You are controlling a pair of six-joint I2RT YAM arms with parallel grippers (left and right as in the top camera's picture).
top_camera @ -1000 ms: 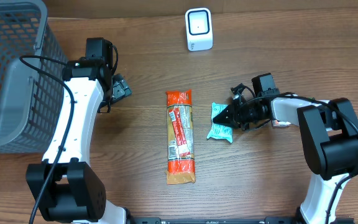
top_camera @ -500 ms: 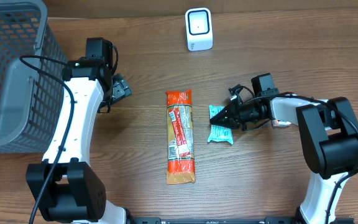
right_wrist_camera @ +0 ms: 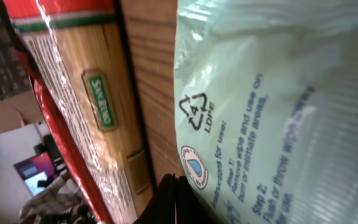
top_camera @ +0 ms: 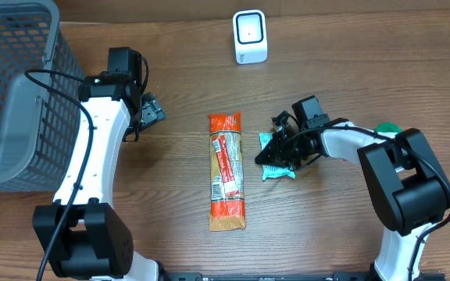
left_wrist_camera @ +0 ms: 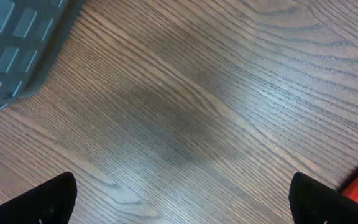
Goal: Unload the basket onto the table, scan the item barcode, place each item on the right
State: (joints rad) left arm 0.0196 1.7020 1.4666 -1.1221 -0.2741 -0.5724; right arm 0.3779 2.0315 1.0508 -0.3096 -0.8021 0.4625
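Your left pincer (top_camera: 150, 110) stands wide open and empty over bare wood beside the grey basket (top_camera: 10, 94), and it has not moved in the last second, so it takes no part in this step. Going right, the long red and orange pack (top_camera: 226, 176) lies flat in the middle of the table (top_camera: 170, 195), in the same place as before. The white scanner (top_camera: 250, 37) stands at the far edge, well apart from everything. The change is on the right: the teal packet (top_camera: 282, 171) lies in about the same place as before, but your right pincer (top_camera: 262, 158), clenched tight, has swung in from the right and now reaches across the packet towards its left edge. The right wrist view shows the printed film very close and flat on the wood. I cannot tell if any film is caught between the fingers. I judge that the packet is only being nudged, not lifted, and no barcode faces the scanner yet, so the scanning remains to be done.
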